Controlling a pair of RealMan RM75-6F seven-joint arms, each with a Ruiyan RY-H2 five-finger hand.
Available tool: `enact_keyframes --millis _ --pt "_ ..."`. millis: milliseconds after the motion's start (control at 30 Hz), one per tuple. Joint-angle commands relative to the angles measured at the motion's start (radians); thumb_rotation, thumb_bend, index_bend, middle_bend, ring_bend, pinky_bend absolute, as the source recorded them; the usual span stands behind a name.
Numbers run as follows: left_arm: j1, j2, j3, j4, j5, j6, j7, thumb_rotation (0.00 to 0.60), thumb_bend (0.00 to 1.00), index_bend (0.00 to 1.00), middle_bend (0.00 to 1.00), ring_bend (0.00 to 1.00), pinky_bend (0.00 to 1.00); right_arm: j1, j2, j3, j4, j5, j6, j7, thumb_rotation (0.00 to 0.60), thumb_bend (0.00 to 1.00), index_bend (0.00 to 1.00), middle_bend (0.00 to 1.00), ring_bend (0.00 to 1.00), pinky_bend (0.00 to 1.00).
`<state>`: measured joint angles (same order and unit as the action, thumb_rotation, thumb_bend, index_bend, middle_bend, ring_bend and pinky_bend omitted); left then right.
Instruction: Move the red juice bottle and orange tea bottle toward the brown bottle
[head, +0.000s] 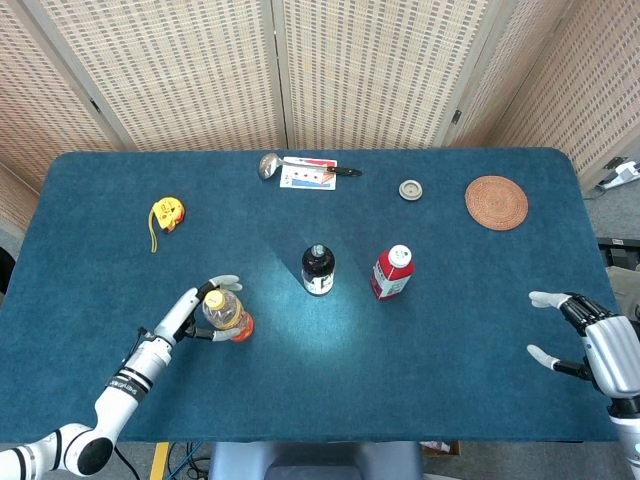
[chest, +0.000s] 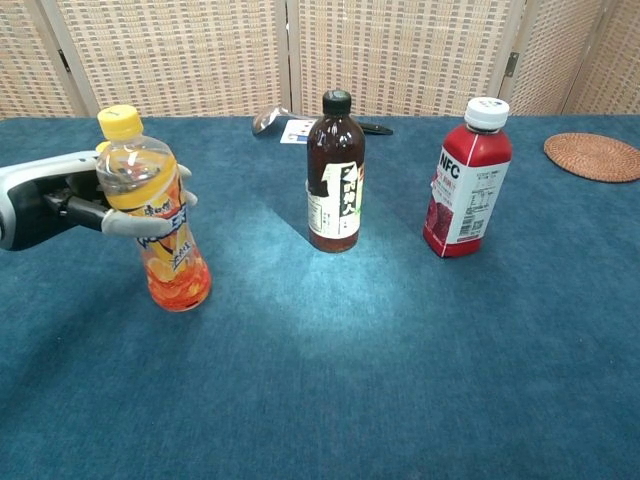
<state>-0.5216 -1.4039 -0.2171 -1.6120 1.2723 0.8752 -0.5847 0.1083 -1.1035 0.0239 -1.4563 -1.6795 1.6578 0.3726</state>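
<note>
The orange tea bottle (head: 228, 315) (chest: 160, 230), yellow-capped, stands upright at the front left of the blue table. My left hand (head: 190, 310) (chest: 60, 205) grips it from the left, fingers wrapped around its upper body. The brown bottle (head: 318, 268) (chest: 335, 180) stands at the table's centre. Just to its right stands the red juice bottle (head: 392, 273) (chest: 465, 185) with a white cap. My right hand (head: 590, 340) hovers open at the table's front right edge, far from the bottles and seen only in the head view.
A yellow tape measure (head: 166, 213) lies at the far left. A ladle (head: 270, 165) and a card (head: 308, 176) sit at the back centre, with a small round lid (head: 410, 189) and a woven coaster (head: 496, 202) to the right.
</note>
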Motion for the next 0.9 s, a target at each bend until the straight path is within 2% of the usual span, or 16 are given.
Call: enact_keyframes --millis 33,200,333,633,900 --pt "0.001 -0.01 0.0 0.006 0.003 0.015 -0.003 0.6 0.05 0.48 0.38 0.25 0.28 0.0 0.001 0.001 0.0 0.0 0.0 0.003 0.6 0.1 0.32 0.39 0.32 0.5" --pt "0.002 -0.024 0.0 0.011 0.004 0.04 0.005 0.6 0.05 0.6 0.5 0.3 0.31 -0.001 0.002 0.002 0.0 -0.001 -0.002 0.007 0.6 0.1 0.32 0.39 0.32 0.5" --pt "0.001 -0.04 0.001 0.019 0.003 0.06 0.026 0.6 0.05 0.65 0.55 0.32 0.33 -0.002 0.001 0.003 0.0 -0.002 -0.002 0.009 0.6 0.1 0.32 0.39 0.32 0.5" --pt "-0.015 -0.097 -0.011 0.066 0.006 0.106 0.079 0.6 0.05 0.7 0.6 0.37 0.36 -0.004 -0.001 0.009 0.0 -0.001 0.004 0.018 0.6 0.11 0.32 0.39 0.32 0.5" --pt "-0.04 -0.136 -0.053 0.095 0.001 0.141 0.088 0.6 0.05 0.71 0.6 0.38 0.37 -0.005 0.001 0.012 0.002 0.001 0.004 0.024 0.6 0.12 0.32 0.39 0.32 0.5"
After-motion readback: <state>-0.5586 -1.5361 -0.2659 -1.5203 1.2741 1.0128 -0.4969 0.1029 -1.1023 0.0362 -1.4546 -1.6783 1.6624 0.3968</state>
